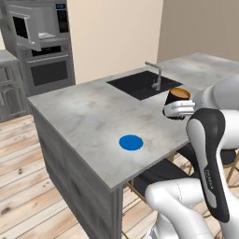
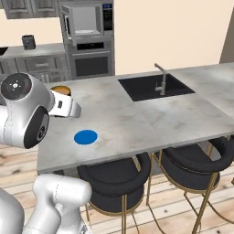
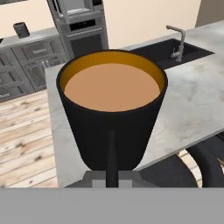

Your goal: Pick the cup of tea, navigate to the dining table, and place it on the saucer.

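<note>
Hand view: pincer (image 3: 111,175) clamped on cup of tea (image 3: 111,109) handle.

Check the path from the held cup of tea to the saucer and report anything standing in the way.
Nothing visible blocks it. The tool holds the cup of tea above the dining table, and the marbled top between it and the blue saucer lies bare. The sink and faucet sit farther back, off that line.
</note>
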You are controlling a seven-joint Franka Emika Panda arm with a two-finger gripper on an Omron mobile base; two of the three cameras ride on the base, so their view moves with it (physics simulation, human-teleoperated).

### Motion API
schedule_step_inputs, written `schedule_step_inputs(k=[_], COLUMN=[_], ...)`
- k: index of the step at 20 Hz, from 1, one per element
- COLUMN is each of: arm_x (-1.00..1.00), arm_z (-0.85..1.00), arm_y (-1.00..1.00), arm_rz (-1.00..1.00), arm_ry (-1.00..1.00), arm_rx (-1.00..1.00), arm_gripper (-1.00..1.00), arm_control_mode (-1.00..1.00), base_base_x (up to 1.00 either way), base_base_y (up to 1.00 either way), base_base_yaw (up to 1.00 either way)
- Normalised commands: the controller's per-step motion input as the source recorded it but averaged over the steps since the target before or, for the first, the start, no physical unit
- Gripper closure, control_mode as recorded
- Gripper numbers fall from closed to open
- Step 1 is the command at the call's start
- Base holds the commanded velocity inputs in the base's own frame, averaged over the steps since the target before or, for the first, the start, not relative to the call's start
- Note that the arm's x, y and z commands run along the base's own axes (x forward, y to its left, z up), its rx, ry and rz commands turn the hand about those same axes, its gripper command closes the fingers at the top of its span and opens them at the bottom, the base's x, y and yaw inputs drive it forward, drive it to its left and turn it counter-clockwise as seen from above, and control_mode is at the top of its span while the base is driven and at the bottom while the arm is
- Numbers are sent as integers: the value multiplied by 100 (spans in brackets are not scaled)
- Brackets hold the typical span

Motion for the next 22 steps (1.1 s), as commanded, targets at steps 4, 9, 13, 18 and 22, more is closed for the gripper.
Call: schedule_step_inputs(k=[4,9,13,18,22], arm_x=[0,46,100,100,99], arm_z=[0,5,1,-2,-24], arm_y=[0,1,3,0,0], arm_rz=[0,7,28,45,52], arm_ry=[0,7,17,9,2], arm_rx=[0,0,0,0,-1], arm_gripper=[100,100,100,100,100], arm_control_mode=[100,-100,-100,-100,-100], base_base_x=[0,3,0,0,0], base_base_y=[0,0,0,0,0], base_base_yaw=[0,0,0,0,0])
